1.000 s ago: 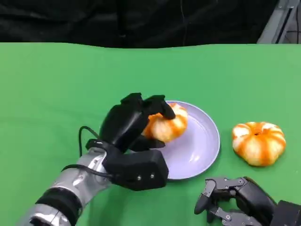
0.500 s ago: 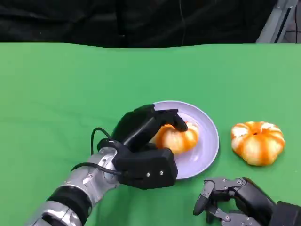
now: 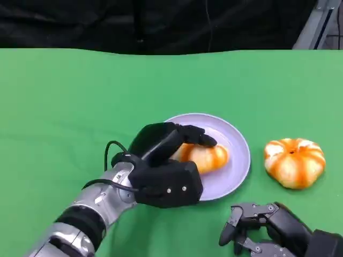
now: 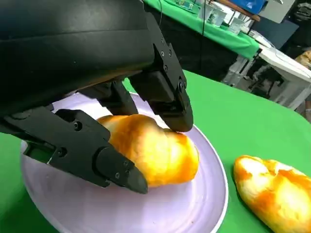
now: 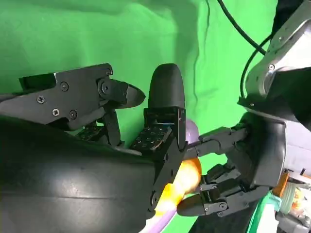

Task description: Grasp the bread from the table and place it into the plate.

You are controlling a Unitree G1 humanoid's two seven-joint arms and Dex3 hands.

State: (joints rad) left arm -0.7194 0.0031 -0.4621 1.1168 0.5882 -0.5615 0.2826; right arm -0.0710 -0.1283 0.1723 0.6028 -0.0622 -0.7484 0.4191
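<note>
Bread (image 3: 206,157) sits in the plate (image 3: 236,168), left hand (image 3: 163,160) wrapped over it from the near-left side. In the left wrist view the bread (image 4: 155,153) lies between a finger above and the thumb below, both touching or almost touching the crust, but we read the hand as opening to let go of it. We judge placement nearly done, release not yet made. The bread appears to rest on the plate floor, though the contact patch is partly hidden by the fingers (image 4: 167,99), so we hedge there.

Bread is a rounded, lobed bun, glossy orange-brown with paler stripes, and looks soft. The plate (image 4: 194,213) is a shallow lilac round with a raised rim, smooth and matte.

A second bread (image 3: 294,162) of the same look lies on the table (image 3: 80,96), right of the plate and apart from it. The table is covered in flat green cloth.

Right hand (image 3: 262,227) rests low at the near-right, fingers curled in, holding nothing, clear of the plate; we judge it idle.
</note>
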